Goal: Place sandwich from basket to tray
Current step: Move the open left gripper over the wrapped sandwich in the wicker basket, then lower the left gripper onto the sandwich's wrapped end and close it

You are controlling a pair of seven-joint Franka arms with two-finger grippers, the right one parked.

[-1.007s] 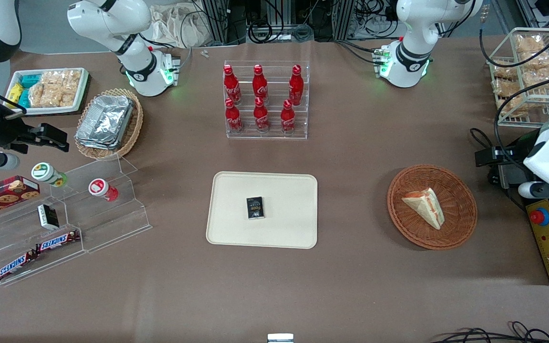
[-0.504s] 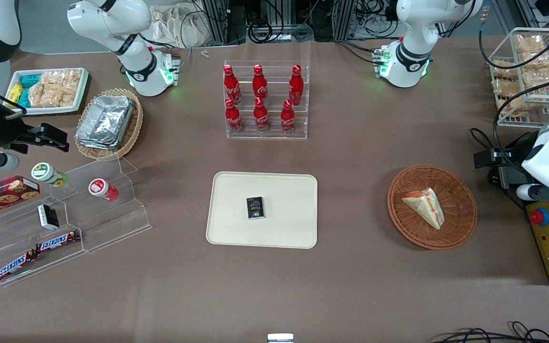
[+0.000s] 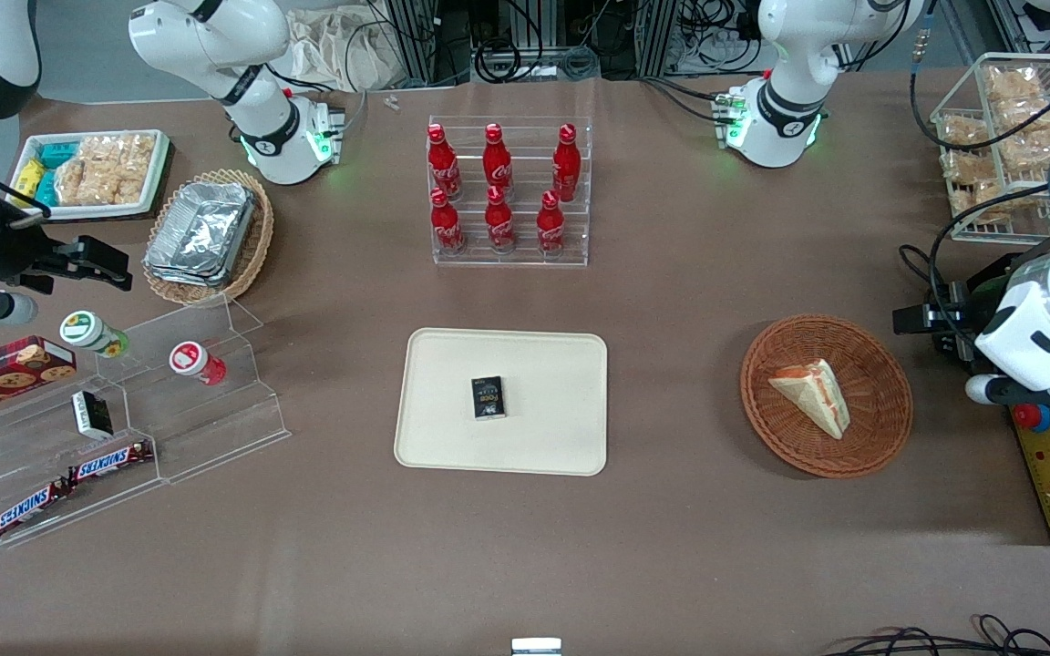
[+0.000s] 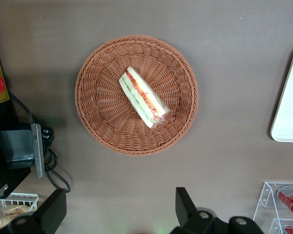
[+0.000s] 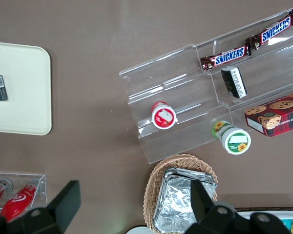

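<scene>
A: Where is the sandwich (image 4: 142,97) sitting relative to the gripper (image 4: 119,214)?

B: It is lying in the basket (image 4: 95,117), below the gripper and a little ahead of its fingertips. The fingers (image 4: 184,207) are standing spread wide with nothing between them. In the front view the gripper (image 3: 921,319) is hanging just outside the basket (image 3: 766,419) rim, toward the working arm's end of the table, well above the sandwich (image 3: 812,394).

A: So what is the step in hand?

B: I judge it is the approach, with no grasp made yet. The tray (image 3: 543,360) is lying well apart from the gripper, with a small dark box (image 3: 488,397) sitting in its middle.

A: How should the approach be going?

B: The wedge is lying on a slant across the line between the fingers, filling edge up. Bringing the gripper in over the middle of the wedge and turning the wrist so the fingers are closing across the two bread faces looks best to me. The wrap is looking slippery, so descending low before closing seems wise, while stopping short of the wicker. For the drop, aiming at a bare part of the tray beside that box seems sensible.
</scene>
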